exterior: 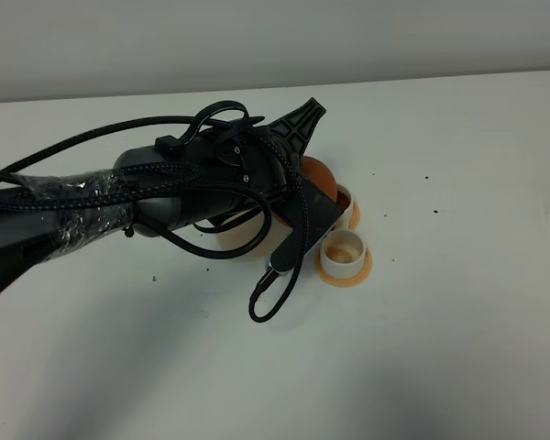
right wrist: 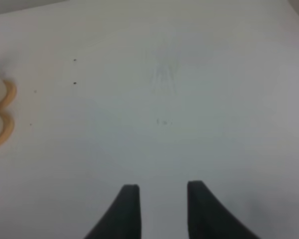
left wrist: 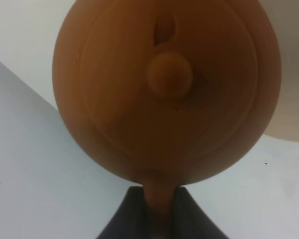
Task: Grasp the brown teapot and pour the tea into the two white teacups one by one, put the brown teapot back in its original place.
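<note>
The brown teapot (left wrist: 164,99) looks like smooth clay, dull and not shiny. The white teacup (exterior: 345,249) in the middle looks smooth. The table (exterior: 458,348) is white and dull. The black arm (exterior: 73,206) at the left is wrapped in shiny, crinkly plastic. Its cables (exterior: 92,135) look woven.

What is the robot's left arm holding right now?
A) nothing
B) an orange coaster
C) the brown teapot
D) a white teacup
C: the left gripper is shut on the handle of the brown teapot, seen close up in the left wrist view.
</note>
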`<state>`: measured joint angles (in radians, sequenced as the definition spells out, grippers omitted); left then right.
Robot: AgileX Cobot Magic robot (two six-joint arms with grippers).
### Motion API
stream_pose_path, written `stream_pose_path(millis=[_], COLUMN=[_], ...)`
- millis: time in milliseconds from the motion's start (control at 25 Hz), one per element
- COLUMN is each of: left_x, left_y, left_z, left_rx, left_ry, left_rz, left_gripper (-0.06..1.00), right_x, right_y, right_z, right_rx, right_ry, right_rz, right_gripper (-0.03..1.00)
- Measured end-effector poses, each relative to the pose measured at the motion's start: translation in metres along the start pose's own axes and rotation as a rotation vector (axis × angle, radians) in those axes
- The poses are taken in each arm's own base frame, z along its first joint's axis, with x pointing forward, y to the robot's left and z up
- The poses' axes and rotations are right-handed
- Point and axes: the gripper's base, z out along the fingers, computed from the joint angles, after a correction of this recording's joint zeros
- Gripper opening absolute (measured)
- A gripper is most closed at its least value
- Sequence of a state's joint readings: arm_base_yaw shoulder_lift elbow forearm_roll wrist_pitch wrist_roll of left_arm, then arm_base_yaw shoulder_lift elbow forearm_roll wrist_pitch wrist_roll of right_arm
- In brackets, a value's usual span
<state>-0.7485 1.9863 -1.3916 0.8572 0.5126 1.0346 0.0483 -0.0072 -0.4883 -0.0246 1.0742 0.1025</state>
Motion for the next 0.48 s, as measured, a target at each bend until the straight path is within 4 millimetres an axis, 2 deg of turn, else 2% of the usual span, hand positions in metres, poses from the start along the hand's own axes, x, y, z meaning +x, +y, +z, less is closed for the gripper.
stream_pose_path(millis=[480], left_x=[-0.0022], left_y=[0.0040], left_z=[-0.0012], left_rx=[-0.039], left_ry=[0.001], left_rz=[0.042], left_gripper=[0.12], right_x=[0.0000], right_y=[0.0000], right_z=[0.0000], right_rx=[0.000], right_ry=[0.000], right_rz=[0.000], right_gripper=[0.24])
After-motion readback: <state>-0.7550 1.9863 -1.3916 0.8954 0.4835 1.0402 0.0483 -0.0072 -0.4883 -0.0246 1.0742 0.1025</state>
